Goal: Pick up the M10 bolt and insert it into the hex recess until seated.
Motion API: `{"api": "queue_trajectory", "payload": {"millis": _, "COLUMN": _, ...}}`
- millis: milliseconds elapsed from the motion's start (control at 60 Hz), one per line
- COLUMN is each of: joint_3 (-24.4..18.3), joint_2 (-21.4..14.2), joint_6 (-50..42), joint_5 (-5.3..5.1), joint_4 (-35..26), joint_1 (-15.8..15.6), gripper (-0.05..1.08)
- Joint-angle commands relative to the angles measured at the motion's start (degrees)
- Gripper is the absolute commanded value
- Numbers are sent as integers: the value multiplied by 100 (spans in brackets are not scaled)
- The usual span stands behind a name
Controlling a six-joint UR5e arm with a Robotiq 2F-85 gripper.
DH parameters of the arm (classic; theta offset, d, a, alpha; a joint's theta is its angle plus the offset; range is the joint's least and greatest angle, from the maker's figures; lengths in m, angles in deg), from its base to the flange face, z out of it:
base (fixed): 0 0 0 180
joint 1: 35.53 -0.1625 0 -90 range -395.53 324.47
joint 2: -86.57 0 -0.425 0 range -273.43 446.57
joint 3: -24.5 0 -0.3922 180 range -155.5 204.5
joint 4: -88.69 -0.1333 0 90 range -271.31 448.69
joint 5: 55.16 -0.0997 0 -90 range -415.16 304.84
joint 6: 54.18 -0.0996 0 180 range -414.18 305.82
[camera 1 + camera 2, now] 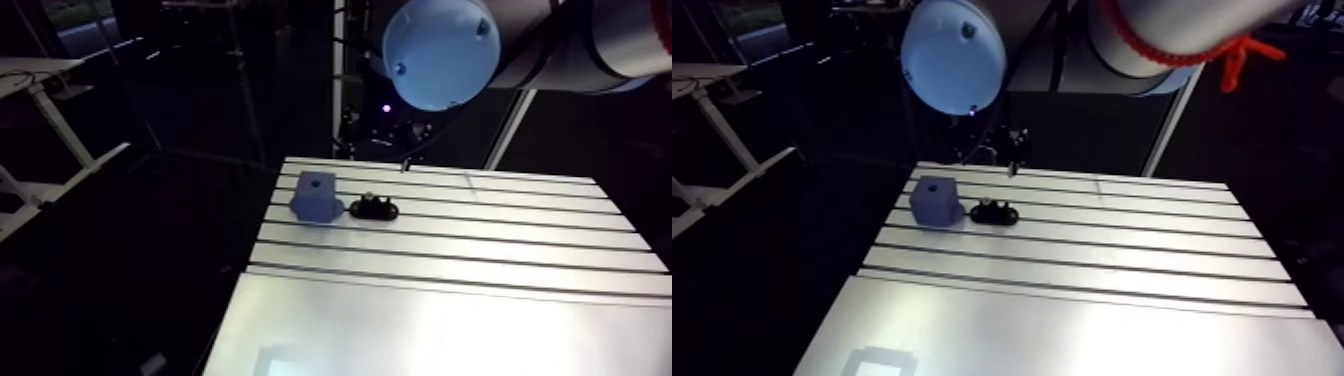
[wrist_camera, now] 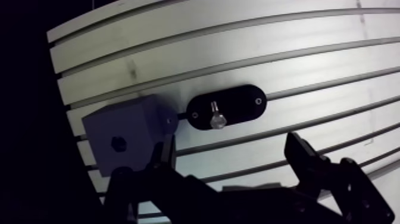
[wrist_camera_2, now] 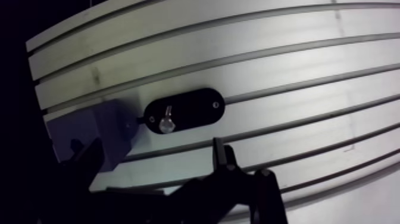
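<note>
**While the bolt stands in its holder, the claw hangs wide and empty**

Where it stands now, the silvery steel M10 bolt is upright in a black oval holder, at the end nearer the block, its hex head turned toward the wrist camera. Just beside that end stands a blue-grey cube-shaped block. Its dark hex recess holds nothing. Both rest near one edge of the slotted aluminium tabletop. Short of them hangs the black two-fingered claw, its fingers spread wide with nothing between them. The bolt lies ahead of the gap, untouched.
</note>
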Motion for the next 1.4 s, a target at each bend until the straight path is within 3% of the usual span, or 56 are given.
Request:
{"api": "queue_trajectory", "payload": {"millis": 17, "joint_3": 47, "joint_2": 121, "joint_6": 62, "joint_5": -7, "joint_4": 59, "joint_1": -1, "gripper": 1}}
{"api": "queue_trajectory", "payload": {"millis": 833, "joint_3": 198, "joint_2": 377, "joint_6": 460, "joint_5": -25, "joint_4": 446, "joint_1": -71, "gripper": 2}}
{"api": "queue_trajectory", "payload": {"millis": 1400, "joint_3": 215, "joint_2": 464, "joint_6": 455, "joint_5": -16, "joint_4": 455, "joint_1": -114, "gripper": 29}}
